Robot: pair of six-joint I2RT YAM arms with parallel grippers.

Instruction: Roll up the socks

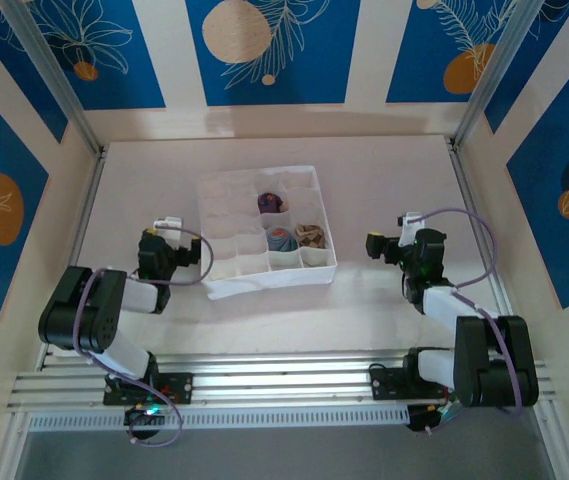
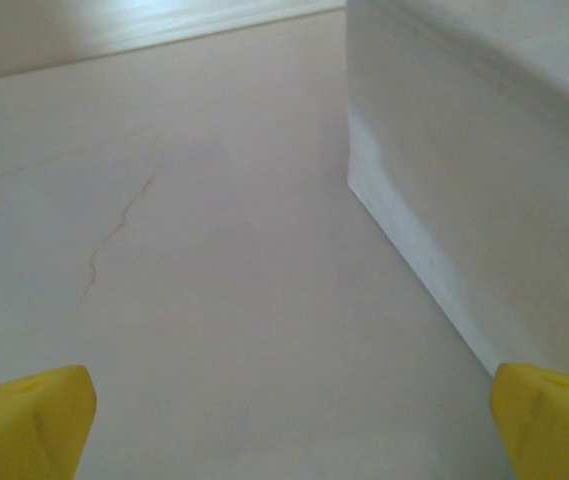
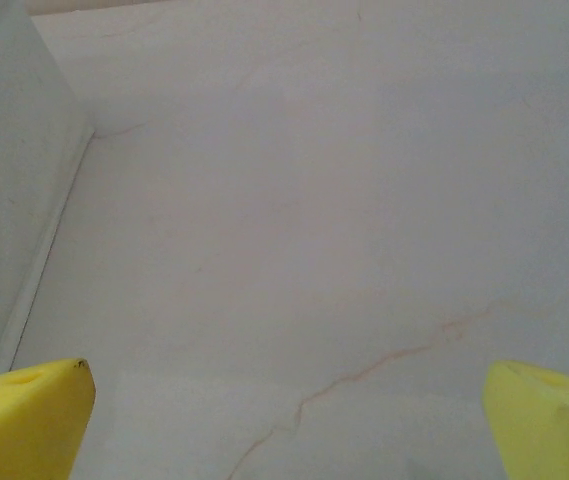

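Three rolled socks sit in separate cells of the white gridded fabric box (image 1: 226, 210): a purple one (image 1: 271, 202), a blue-grey one (image 1: 283, 239) and a brown-tan one (image 1: 311, 236). My left gripper (image 1: 167, 224) rests low over the table just left of the box. In the left wrist view its yellow fingertips (image 2: 34, 415) stand wide apart, so the left gripper (image 2: 289, 420) is open over bare table, with the box wall (image 2: 484, 150) on its right. My right gripper (image 1: 407, 221) is right of the box. It is also open (image 3: 289, 415), nothing between its fingertips (image 3: 29, 415).
The box wall (image 3: 4, 200) rises at the left of the right wrist view. Cream walls with blue panels close in the table on three sides. Bare tabletop (image 1: 394, 170) lies behind and to both sides of the box.
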